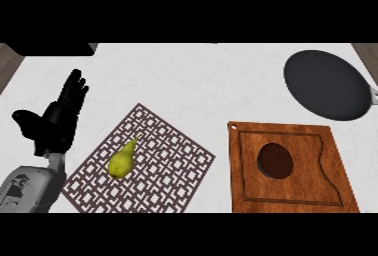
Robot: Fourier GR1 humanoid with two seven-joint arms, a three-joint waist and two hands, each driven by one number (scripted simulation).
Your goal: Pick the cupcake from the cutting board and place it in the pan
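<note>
A dark brown cupcake (275,160), seen from above as an oval, sits in the middle of the wooden cutting board (310,190) at the lower right. The dark grey pan (327,85) lies at the upper right, beyond the board. My left hand (55,120) rests open at the left edge, fingers straight and pointing up, far from the cupcake. My right hand does not show.
A brown lattice mat (159,150) lies left of the board with a yellow-green pear (122,160) on it. A dark object (52,48) sits at the counter's far left corner. Wooden surfaces border the counter's upper corners.
</note>
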